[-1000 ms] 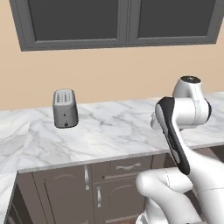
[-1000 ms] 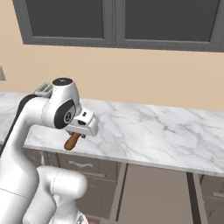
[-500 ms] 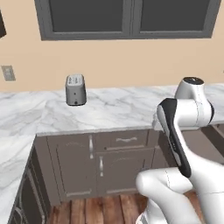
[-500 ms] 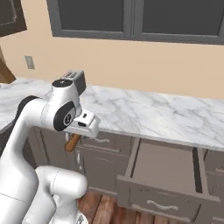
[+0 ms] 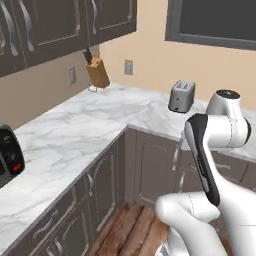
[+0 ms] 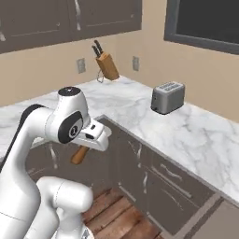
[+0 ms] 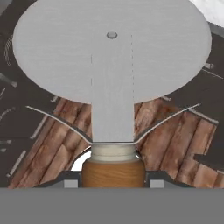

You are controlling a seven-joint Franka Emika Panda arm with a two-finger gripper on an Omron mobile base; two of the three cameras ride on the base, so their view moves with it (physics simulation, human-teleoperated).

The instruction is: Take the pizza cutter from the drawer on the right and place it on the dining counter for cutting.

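Observation:
My gripper (image 6: 87, 146) is shut on the pizza cutter, whose brown wooden handle (image 6: 80, 155) slants down from the hand in the right base view. In the hand view the cutter's round silver-grey wheel (image 7: 112, 48) takes up the upper half, and its wooden handle (image 7: 113, 173) sits clamped between the fingertips of my gripper (image 7: 113, 183). The cutter hangs in the air over wooden floor (image 7: 175, 144), in front of the cabinet fronts. A grey-brown corner at the lower right may be the open drawer (image 6: 223, 223). The dining counter is out of view.
An L-shaped marble top (image 5: 90, 130) over grey-brown cabinets (image 6: 154, 182) wraps the corner. On it stand a silver toaster (image 6: 167, 97) (image 5: 181, 96), a wooden knife block (image 6: 107, 65) (image 5: 97, 71) and a black appliance (image 5: 7, 155). Wall cabinets (image 5: 60, 25) hang above.
The whole scene has swung: the base turned left, bringing the counter corner and knife block into view and pushing the toaster and drawer rightward. The cutter stays in my grip.

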